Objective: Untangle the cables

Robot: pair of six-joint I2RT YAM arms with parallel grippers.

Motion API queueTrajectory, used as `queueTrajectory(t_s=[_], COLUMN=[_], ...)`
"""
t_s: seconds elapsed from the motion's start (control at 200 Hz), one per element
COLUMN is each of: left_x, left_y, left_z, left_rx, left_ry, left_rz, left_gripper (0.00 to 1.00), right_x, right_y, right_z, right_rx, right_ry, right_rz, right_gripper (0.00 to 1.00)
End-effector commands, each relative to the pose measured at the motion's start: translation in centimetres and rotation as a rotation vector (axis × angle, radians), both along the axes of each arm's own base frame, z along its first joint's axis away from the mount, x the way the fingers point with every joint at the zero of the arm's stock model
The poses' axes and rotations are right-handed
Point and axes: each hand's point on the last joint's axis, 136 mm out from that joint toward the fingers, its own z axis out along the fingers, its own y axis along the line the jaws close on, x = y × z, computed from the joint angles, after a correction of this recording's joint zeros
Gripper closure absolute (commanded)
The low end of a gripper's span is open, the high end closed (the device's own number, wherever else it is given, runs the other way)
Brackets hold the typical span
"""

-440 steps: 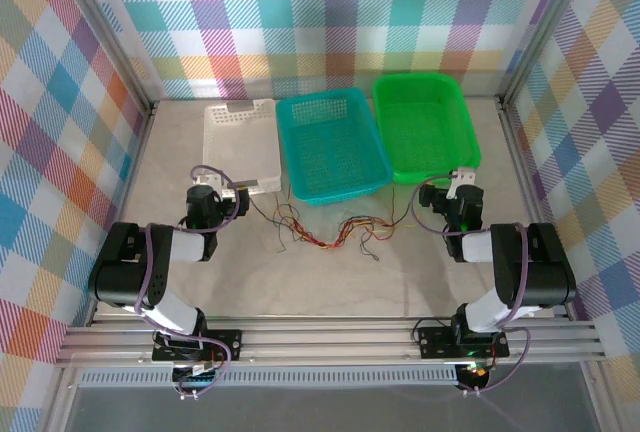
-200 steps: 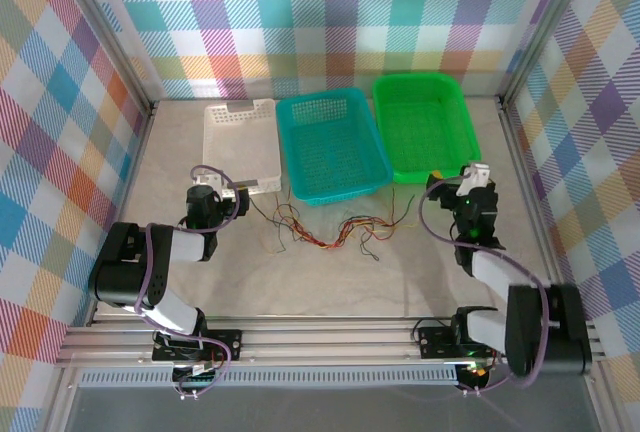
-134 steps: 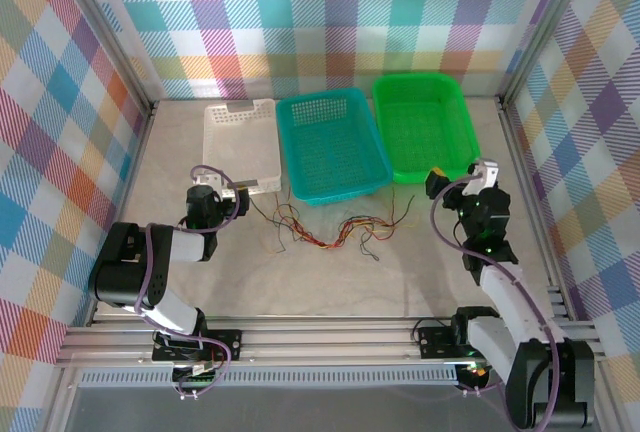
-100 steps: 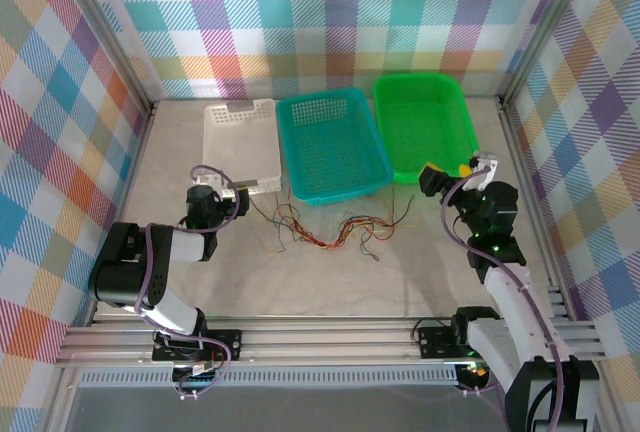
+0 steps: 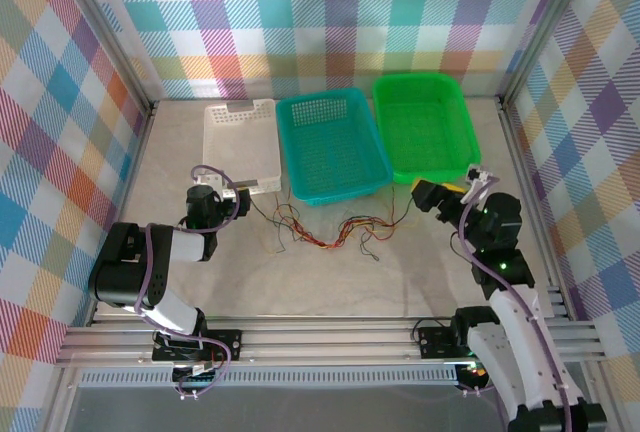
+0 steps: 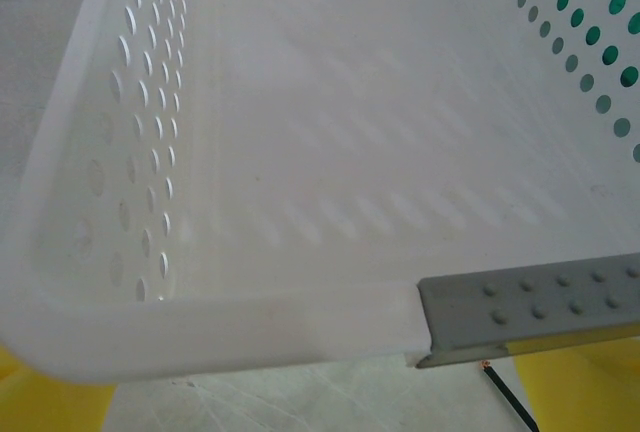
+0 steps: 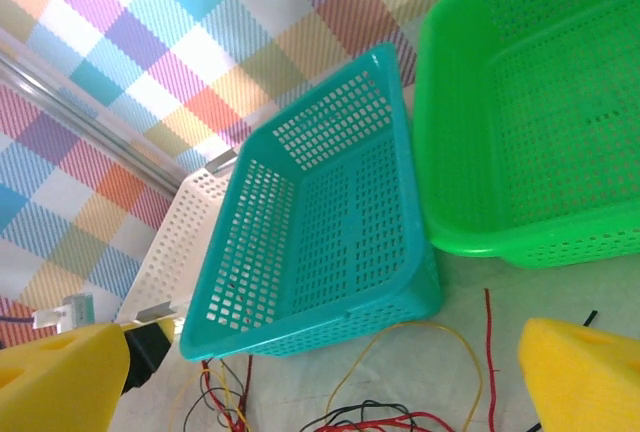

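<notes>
The cables (image 5: 335,230) lie in a loose tangle of red, yellow, orange and black wires on the table, just in front of the teal basket. My right gripper (image 5: 443,190) hovers open to their right, off the green basket's near corner. Its yellow pads (image 7: 585,377) frame the scene, with a yellow loop (image 7: 440,347) and a red wire (image 7: 489,337) on the table below them and nothing between them. My left gripper (image 5: 240,195) stands open at the white basket's near rim, left of the tangle. One black wire tip (image 6: 505,399) shows beside it.
Three baskets stand side by side at the back: white (image 5: 212,147), teal (image 5: 286,152) and green (image 5: 470,142). A grey studded strip (image 6: 530,302) sits on the white basket's near rim (image 6: 220,327). Aluminium frame rails and checked walls close in the table.
The right arm has risen and stretched forward, and its gripper has turned but is still by the green basket's right corner. The left arm and the cables have not moved.
</notes>
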Motion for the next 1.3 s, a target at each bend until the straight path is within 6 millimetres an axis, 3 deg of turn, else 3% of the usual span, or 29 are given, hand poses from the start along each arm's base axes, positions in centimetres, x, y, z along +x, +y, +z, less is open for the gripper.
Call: queueTrajectory(t_s=[0.0, 0.155, 0.365, 0.46, 0.715, 0.76, 0.88, 1.03, 1.295], left_x=[0.4, -0.5, -1.1, -2.0, -6.4, -7.4, -9.2, -11.5, -12.3], left_y=[1.5, 2.4, -0.1, -0.1, 0.5, 1.3, 1.3, 1.8, 1.8], left_z=[2.7, 4.8, 7.0, 8.2, 14.9, 14.8, 15.4, 16.4, 16.0], left_rx=[-0.005, -0.003, -0.079, -0.153, -0.311, -0.347, -0.378, -0.487, -0.574], left_ry=[-0.073, -0.089, -0.019, -0.025, -0.129, -0.053, 0.077, 0.106, 0.092], left_rz=[0.079, 0.133, 0.008, 0.047, 0.135, 0.227, 0.274, 0.368, 0.407], left_gripper=[0.00, 0.00, 0.00, 0.00, 0.00, 0.00, 0.00, 0.00, 0.00], right_x=[-0.5, 0.1, 0.4, 0.7, 0.7, 0.7, 0.3, -0.2, -2.4], right_y=[-0.1, 1.1, 2.7, 3.1, 5.3, 5.5, 6.4, 7.8, 10.7], right_z=[-2.4, -4.2, -4.9, -5.1, -7.9, -8.7, -10.1, -11.0, -13.2], right_rx=[-0.039, -0.022, -0.016, -0.043, -0.188, -0.219, -0.296, -0.348, -0.525], right_ry=[0.066, 0.130, 0.179, 0.210, 0.296, 0.322, 0.376, 0.385, 0.482], right_rz=[-0.039, -0.028, 0.023, 0.032, 0.047, 0.043, 0.058, 0.085, 0.135], right_gripper=[0.00, 0.00, 0.00, 0.00, 0.00, 0.00, 0.00, 0.00, 0.00])
